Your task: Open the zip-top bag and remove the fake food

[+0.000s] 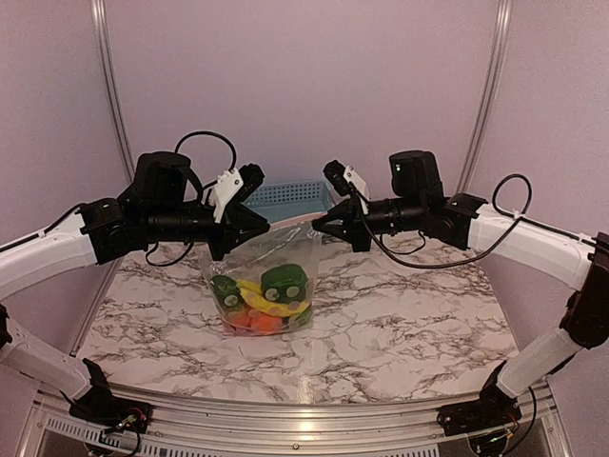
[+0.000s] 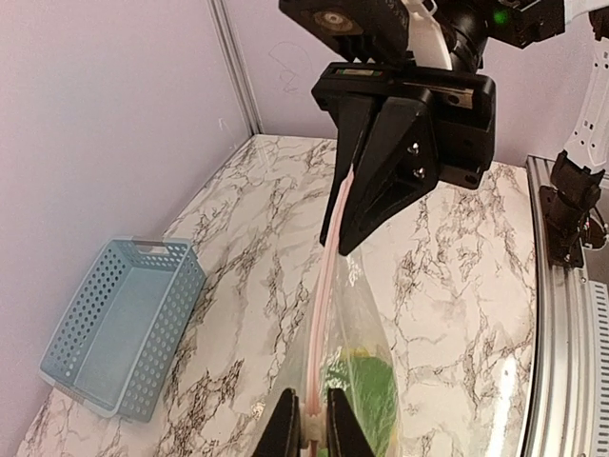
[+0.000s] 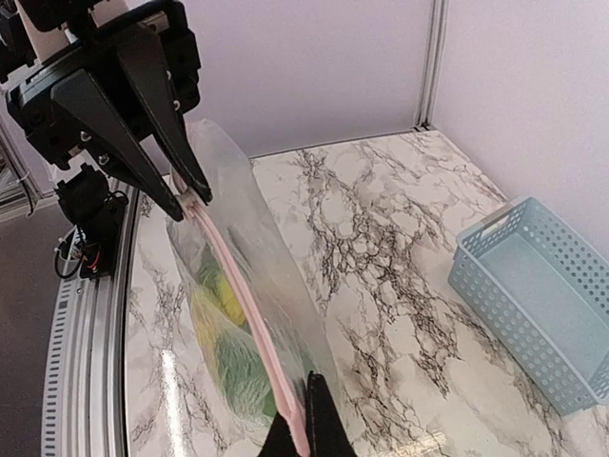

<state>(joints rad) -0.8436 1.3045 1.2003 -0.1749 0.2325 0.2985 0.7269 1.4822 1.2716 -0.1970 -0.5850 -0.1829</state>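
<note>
The clear zip-top bag [image 1: 271, 262] hangs above the marble table, stretched between both grippers by its pink zip strip [image 2: 325, 286]. My left gripper [image 1: 255, 227] is shut on the left end of the strip, at its white slider [image 2: 313, 430]. My right gripper [image 1: 322, 228] is shut on the right end [image 3: 303, 433]. The fake food sits in the bag's bottom: dark green pepper [image 1: 284, 281], yellow banana [image 1: 271, 305], orange and red fruit [image 1: 259, 322]. Green and yellow pieces show through the plastic in the left wrist view [image 2: 366, 395] and in the right wrist view [image 3: 233, 367].
A light blue slatted basket [image 1: 285, 200] stands at the back of the table behind the bag; it also shows in the left wrist view [image 2: 119, 328] and the right wrist view [image 3: 538, 309]. Metal frame rails run along the table's near edge [image 1: 285, 419].
</note>
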